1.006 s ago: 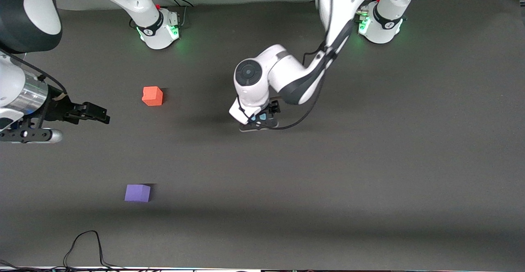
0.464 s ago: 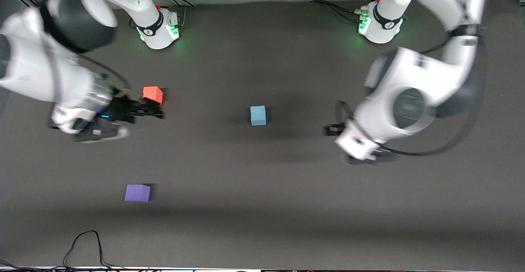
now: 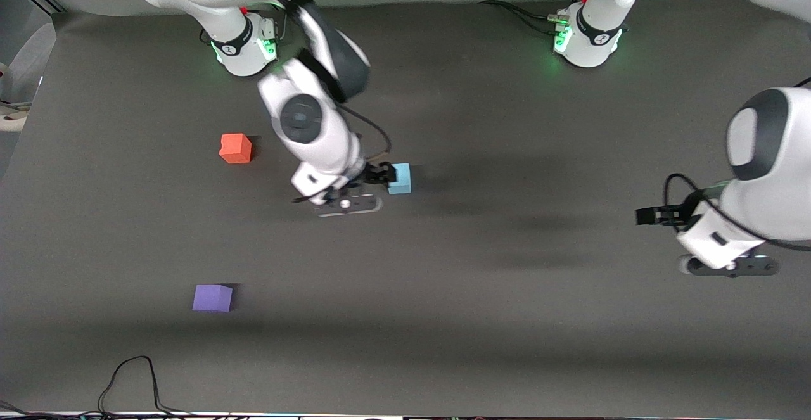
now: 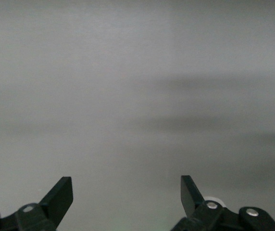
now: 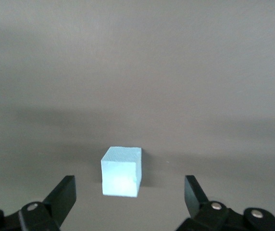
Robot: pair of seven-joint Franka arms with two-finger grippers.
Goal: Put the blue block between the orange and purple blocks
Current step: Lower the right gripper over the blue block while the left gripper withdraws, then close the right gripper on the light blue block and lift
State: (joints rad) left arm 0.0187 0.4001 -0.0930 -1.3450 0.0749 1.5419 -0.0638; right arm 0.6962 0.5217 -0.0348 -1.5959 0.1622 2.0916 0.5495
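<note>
the right gripper (image 3: pixel 379 174) hangs over the middle of the dark table (image 3: pixel 507 318), its fingers spread wide and holding nothing, just beside the blue block (image 3: pixel 399 178), which sits flat on the mat. seen from the right wrist camera, the blue block (image 5: pixel 121 171) lies ahead of the spread fingers (image 5: pixel 63 195), lined up with the gap between them and apart from both. the orange block (image 3: pixel 235 148) rests toward the right arm's end of the table, a little farther from the front camera than the blue block and well apart from it. the purple block (image 3: pixel 212 298) sits nearer the front camera, roughly in line with the orange block and well apart from it, with bare mat between the two. the left gripper (image 3: pixel 652 215) waits over the left arm's end of the table, well away from all three cubes; in the left wrist view its fingers (image 4: pixel 60 197) stand wide apart over bare mat with nothing between them. a black cable (image 3: pixel 130 379) loops along the table edge nearest the front camera.
</note>
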